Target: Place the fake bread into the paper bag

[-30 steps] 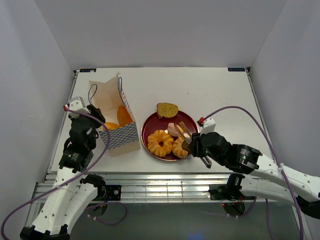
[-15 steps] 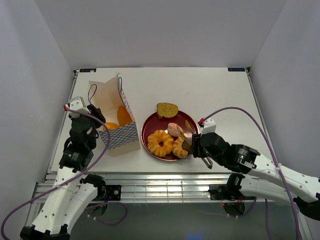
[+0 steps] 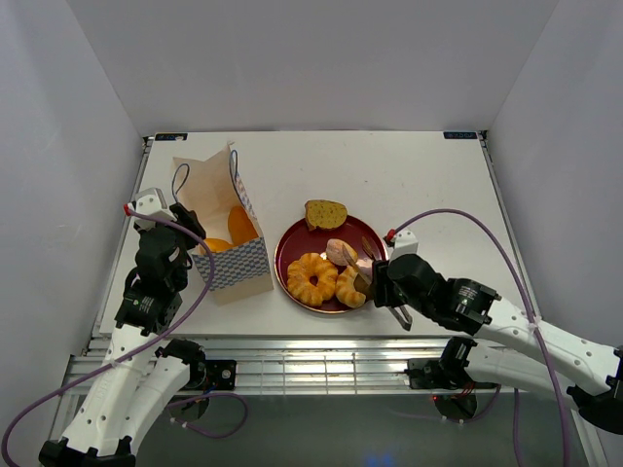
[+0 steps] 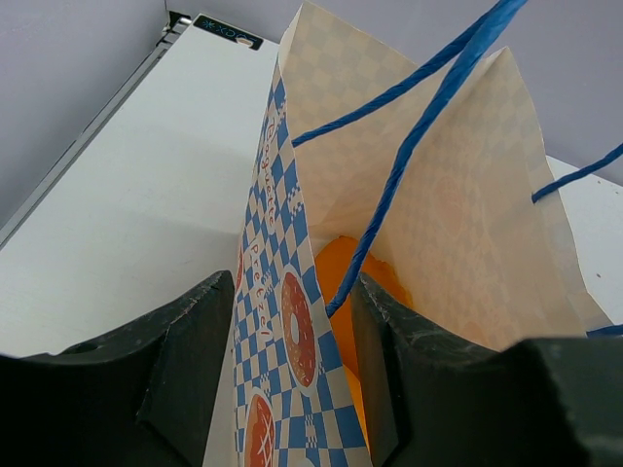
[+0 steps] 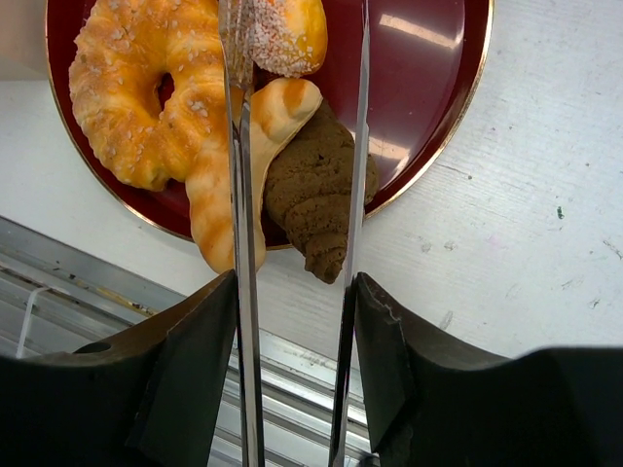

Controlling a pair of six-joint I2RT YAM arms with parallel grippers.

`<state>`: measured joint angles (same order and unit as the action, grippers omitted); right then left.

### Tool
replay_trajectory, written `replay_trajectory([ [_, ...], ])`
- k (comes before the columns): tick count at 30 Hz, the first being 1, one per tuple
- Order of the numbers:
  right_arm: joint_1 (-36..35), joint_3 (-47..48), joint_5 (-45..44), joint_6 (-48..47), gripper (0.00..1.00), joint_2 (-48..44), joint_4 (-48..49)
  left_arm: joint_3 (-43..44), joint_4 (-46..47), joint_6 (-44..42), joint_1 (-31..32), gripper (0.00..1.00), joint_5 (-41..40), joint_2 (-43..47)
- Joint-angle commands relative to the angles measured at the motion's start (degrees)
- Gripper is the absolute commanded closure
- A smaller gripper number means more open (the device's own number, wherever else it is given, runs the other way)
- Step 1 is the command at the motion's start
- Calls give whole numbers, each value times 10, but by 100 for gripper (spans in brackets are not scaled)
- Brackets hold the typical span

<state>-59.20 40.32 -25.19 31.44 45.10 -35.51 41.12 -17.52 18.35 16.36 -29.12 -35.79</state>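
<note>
The paper bag [image 3: 222, 219] stands upright at the left, and my left gripper [image 3: 190, 233] is partly open around its near checkered wall [image 4: 292, 321]. Orange fake bread [image 3: 238, 226] lies inside the bag [image 4: 341, 272]. Other fake bread sits on the dark-red plate [image 3: 297, 243]: a ring doughnut [image 3: 311, 276], a golden croissant [image 3: 348, 287], a brown croissant [image 5: 311, 195] and a sugared piece [image 5: 287, 34]. My right gripper [image 3: 382, 284] holds metal tongs [image 5: 238, 195]. The tong blades straddle the brown croissant at the plate's near right rim without pinching it.
A tan bread slice [image 3: 324, 213] lies at the plate's far rim. The table's near edge and its metal rail [image 5: 117, 292] run just below the plate. White walls enclose the table on three sides.
The tong blades in my right gripper have spread wider apart over the brown croissant. The right arm has shifted slightly. The left arm and the bag have not moved.
</note>
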Motion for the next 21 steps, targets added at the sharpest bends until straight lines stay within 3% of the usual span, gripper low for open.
replay_trajectory([
  [1,12,-6,18,-5,44,3,38,4,-11,-4,3,38,4,0],
  [21,58,-16,119,-13,45,2,68,5,-12,-4,6,38,2,3],
])
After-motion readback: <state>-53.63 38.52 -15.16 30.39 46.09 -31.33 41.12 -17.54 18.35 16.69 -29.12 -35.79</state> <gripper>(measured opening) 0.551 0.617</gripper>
